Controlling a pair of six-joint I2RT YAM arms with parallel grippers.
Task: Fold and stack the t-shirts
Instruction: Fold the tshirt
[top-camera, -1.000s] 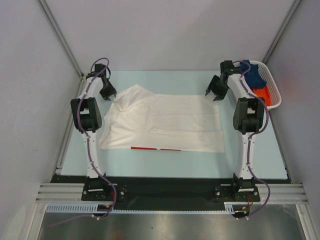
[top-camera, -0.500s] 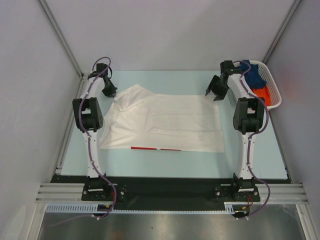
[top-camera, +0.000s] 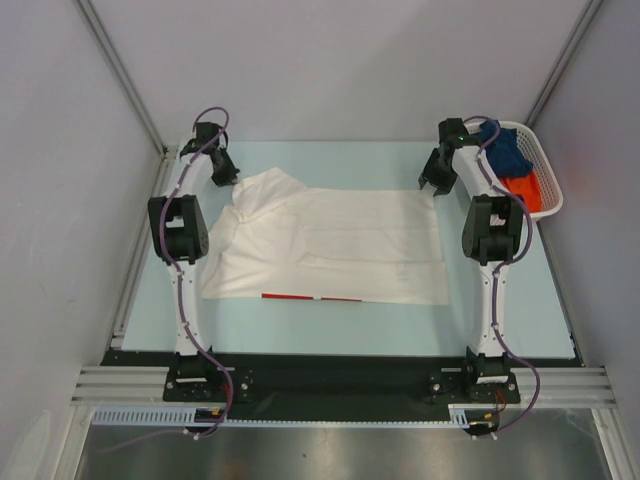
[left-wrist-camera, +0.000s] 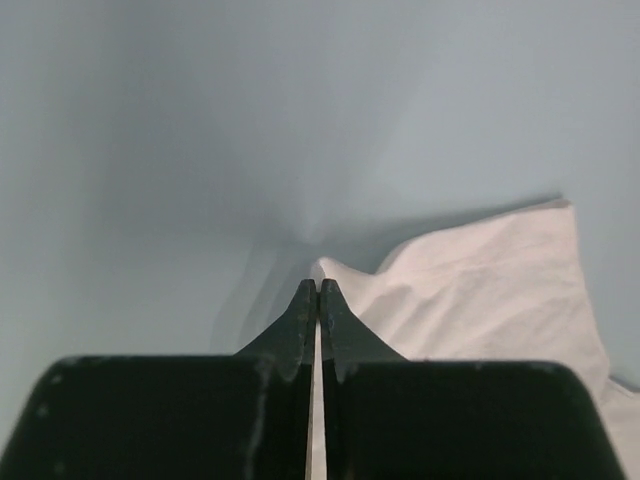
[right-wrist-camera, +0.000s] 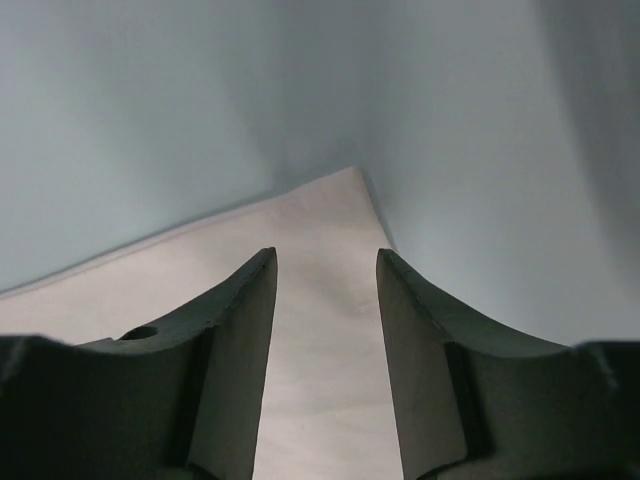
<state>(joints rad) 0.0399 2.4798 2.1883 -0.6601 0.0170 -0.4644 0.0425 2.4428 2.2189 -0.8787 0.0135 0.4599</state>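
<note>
At the far edge of the table (top-camera: 520, 300), the left gripper (left-wrist-camera: 318, 285) is pinched tight on the far-left corner of the spread white t-shirt (top-camera: 340, 240). The right gripper (right-wrist-camera: 326, 258) straddles the far-right corner, jaws parted; it likely must close before folding.

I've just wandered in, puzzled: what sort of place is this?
Probably a robotics lab test cell: plain grey panel walls enclose a pale blue table, two black-and-white robot arms bolted at its near edge, and a white cloth t-shirt lies spread between them.
</note>
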